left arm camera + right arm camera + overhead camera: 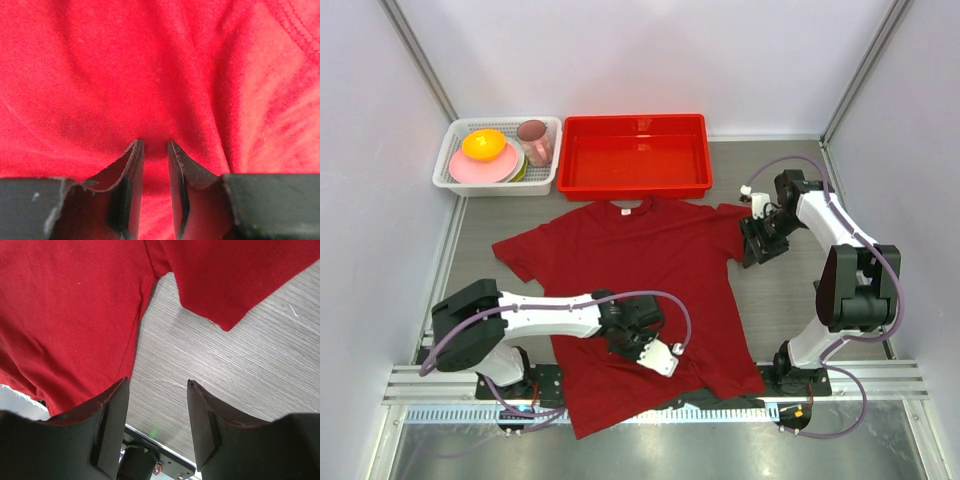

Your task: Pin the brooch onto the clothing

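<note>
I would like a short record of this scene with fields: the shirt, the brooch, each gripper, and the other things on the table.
clothing: dark red T-shirt spread out on the table, collar toward the far side
brooch: not seen in any view
left gripper: over the shirt's lower middle, jaws narrowly apart, tips at a fabric fold; whether it grips cannot be told
right gripper: open, empty, above bare table beside the sleeve on its own side
far edge: red tray, white basket

A red shirt (100,75) fills the view. The left gripper (155,145) has its fingers (134,172) slightly apart, tips against the cloth. Creases (235,115) fan out to their right.
</note>
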You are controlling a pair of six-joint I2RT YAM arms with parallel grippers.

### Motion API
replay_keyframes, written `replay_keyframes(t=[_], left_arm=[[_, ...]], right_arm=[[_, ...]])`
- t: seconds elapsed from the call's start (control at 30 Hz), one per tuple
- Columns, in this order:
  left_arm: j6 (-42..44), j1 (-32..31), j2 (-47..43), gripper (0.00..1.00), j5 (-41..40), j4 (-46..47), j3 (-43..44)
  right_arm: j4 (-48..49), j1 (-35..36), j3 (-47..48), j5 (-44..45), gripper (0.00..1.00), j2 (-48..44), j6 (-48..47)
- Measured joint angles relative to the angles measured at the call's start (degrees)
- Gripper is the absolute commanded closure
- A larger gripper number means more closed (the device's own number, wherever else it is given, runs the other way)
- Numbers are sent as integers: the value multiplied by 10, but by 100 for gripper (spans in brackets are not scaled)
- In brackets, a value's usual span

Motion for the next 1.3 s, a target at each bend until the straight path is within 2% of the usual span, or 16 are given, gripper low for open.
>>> replay_keyframes(t=[0.13,0.27,0.33,0.37,0.4,0.47,0.5,0.57,0.63,0.8,0.87,0.97,1.1,1.2,1.3], left_arm=[[-6,-1,17,77,0,17,-4],[57,-14,-21,81,15,15,-41],[96,-19,-46,79,27,-5,-60],[114,-21,-57,77,33,-22,-67],[127,-21,-66,69,38,-38,-72],[135,-20,-77,60,45,-64,-75],[133,-14,-81,52,49,-72,-73],[108,5,-90,46,61,-84,-62],[57,63,-93,44,87,-95,-27],[-108,285,-91,43,174,-69,128],[-184,377,-93,43,205,-38,162],[-289,492,-96,44,224,-15,166],[-384,574,-96,43,229,-16,162],[-433,608,-96,43,229,-22,159],[-462,626,-97,43,221,-35,158]], right_arm=[[0,9,-1,-6,45,0,0],[-2,9,-1,-6,46,0,-5],[-4,8,-1,-6,45,0,-10],[-5,9,-1,-7,45,-2,-13],[-5,9,-1,-8,45,-3,-17],[-6,9,-1,-11,46,-11,-24],[-7,10,-1,-16,45,-17,-28],[-7,12,0,-29,45,-32,-33],[-5,28,0,-43,44,-55,-37],[25,114,-3,-90,42,-138,-34],[57,179,-16,-102,41,-185,-18],[127,290,-60,-121,41,-253,17],[179,391,-96,-140,41,-273,51],[204,475,-100,-108,41,-240,48],[222,571,-97,-70,44,-191,32]])
